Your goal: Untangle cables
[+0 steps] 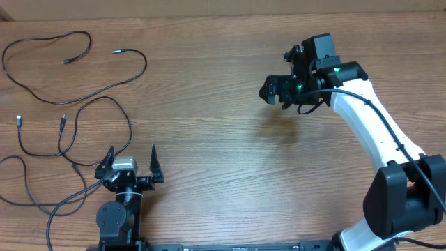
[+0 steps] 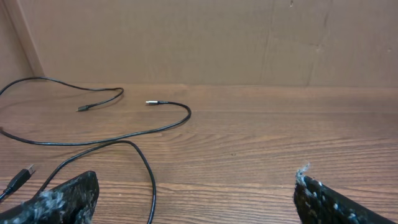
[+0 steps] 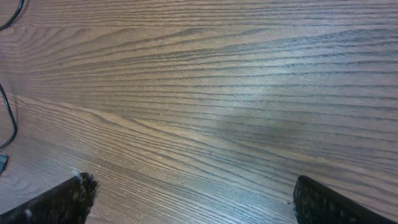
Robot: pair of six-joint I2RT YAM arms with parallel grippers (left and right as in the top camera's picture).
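Note:
Three thin black cables lie spread at the table's left. One cable (image 1: pixel 42 49) loops at the far left corner. A second cable (image 1: pixel 132 73) curves from a metal plug (image 1: pixel 118 51) down to the front. A third cable (image 1: pixel 28 150) loops near the left edge. My left gripper (image 1: pixel 131 162) is open and empty near the front edge, just right of the cables; in its wrist view (image 2: pixel 194 199) a cable (image 2: pixel 146 168) runs between its fingers on the table. My right gripper (image 1: pixel 277 90) is open and empty above bare wood at the right (image 3: pixel 189 199).
The table is brown wood grain (image 1: pixel 230 153). A cardboard wall (image 2: pixel 205 37) stands along the far edge. The right arm's white body (image 1: pixel 376 132) reaches in from the front right corner. Cable bits show at the left edge of the right wrist view (image 3: pixel 9 121).

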